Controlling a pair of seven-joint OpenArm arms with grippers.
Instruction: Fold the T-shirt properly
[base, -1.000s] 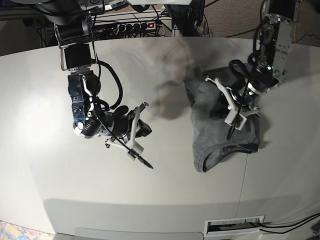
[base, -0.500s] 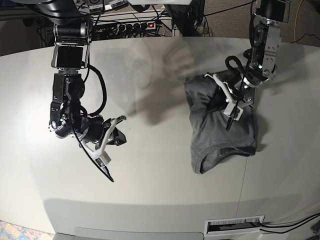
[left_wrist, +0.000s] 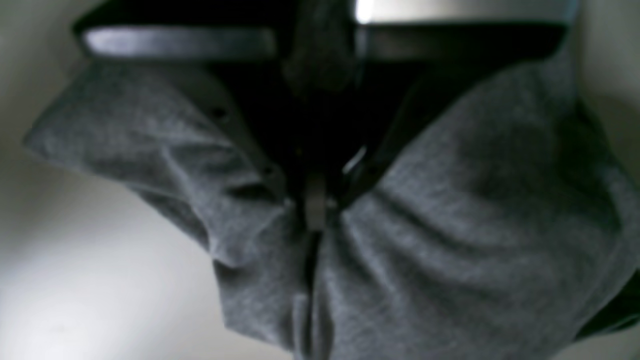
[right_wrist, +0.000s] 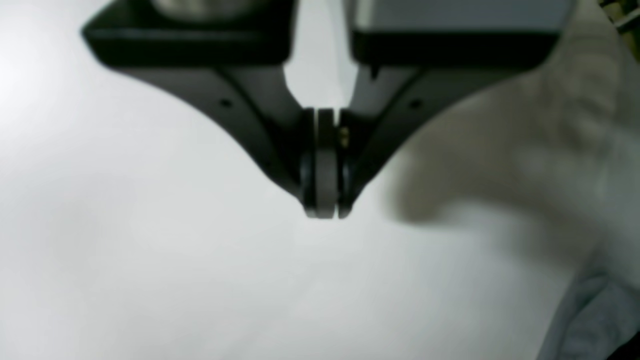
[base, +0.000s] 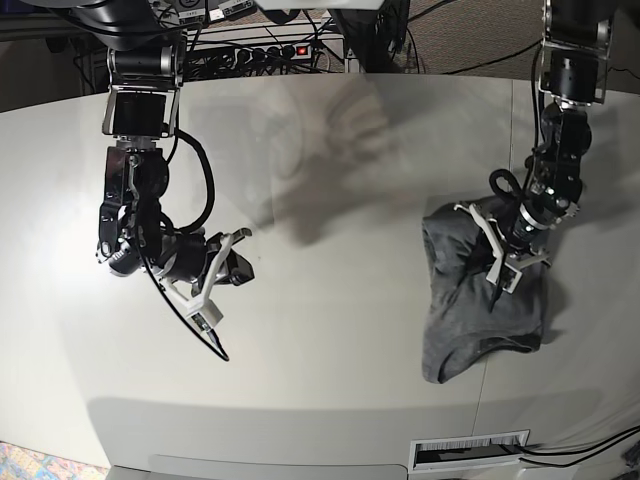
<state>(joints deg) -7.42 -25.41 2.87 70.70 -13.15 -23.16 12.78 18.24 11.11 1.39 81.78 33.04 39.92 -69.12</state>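
The heather-grey T-shirt (base: 470, 310) lies crumpled in a heap on the right side of the white table. My left gripper (base: 497, 272) is shut on a bunch of its cloth near the top of the heap. In the left wrist view the T-shirt (left_wrist: 450, 225) puckers in folds around the closed left gripper (left_wrist: 315, 210). My right gripper (base: 222, 354) is far off over the bare left part of the table, well apart from the shirt. The right wrist view shows the right gripper (right_wrist: 324, 212) shut, pads together with nothing between them.
A power strip with cables (base: 270, 50) lies behind the table's back edge. A seam (base: 488, 370) runs across the tabletop under the shirt's lower right. A slotted white vent (base: 470, 452) sits at the front edge. The table (base: 330, 330) between the arms is bare.
The left gripper has pulled the T-shirt to the right and toward the front edge. The right arm swung left a second ago and has since held still.
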